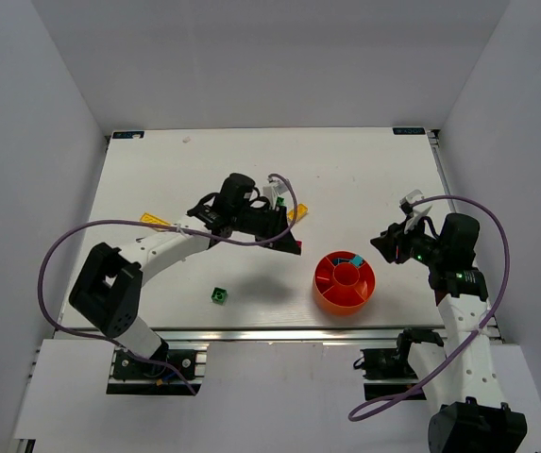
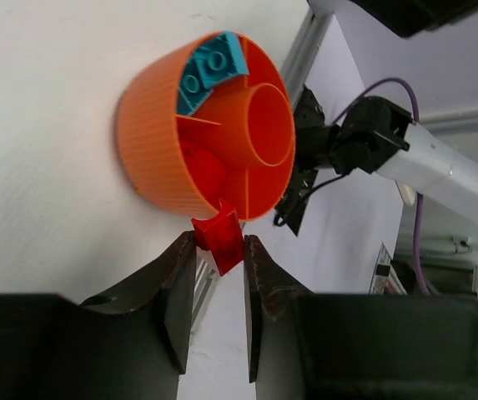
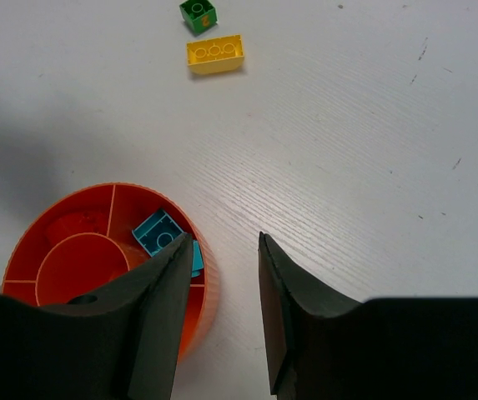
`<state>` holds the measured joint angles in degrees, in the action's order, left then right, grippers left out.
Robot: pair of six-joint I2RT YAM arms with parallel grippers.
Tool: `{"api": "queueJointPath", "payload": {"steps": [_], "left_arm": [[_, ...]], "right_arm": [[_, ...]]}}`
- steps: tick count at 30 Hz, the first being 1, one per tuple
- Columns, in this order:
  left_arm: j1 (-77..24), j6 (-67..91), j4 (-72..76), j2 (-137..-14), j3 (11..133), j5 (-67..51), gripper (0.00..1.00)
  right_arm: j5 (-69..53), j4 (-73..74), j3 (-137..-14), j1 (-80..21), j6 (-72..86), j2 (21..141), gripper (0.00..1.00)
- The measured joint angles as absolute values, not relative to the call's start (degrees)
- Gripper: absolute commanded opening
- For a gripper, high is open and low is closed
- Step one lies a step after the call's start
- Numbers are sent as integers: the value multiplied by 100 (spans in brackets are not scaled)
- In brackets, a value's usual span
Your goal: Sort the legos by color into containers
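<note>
Red lego (image 2: 219, 237) in left jaws, near tray (image 2: 151, 133) holding cyan legos (image 2: 209, 67).

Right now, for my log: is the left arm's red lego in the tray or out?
Out: the red lego sits pinched between the left fingers, outside the tray.

A white table (image 1: 364, 179) shows a fine wood-like grain and a few dark specks. Plain pale walls (image 1: 251, 57) rise at its far, left and right edges. A small label (image 1: 128, 134) sits at its far left corner, and a second label (image 1: 409, 130) sits at its far right corner. A metal rail (image 1: 279, 334) runs along its near edge.
</note>
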<state>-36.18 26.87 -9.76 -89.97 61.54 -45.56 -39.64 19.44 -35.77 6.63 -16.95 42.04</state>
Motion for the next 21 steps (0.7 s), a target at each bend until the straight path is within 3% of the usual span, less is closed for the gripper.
{"api": "queueJointPath", "payload": {"steps": [10,21], "left_arm": [[-4329,2637,-825,-9351,6235,-4582,13],[-4831,2611,-823,-9979,6681,-4294,37]], "right_arm": [[-3988,1944,-3577,720,-1697,4204,43],[-4051,1946,-3577,744,-1702,4204,44]]}}
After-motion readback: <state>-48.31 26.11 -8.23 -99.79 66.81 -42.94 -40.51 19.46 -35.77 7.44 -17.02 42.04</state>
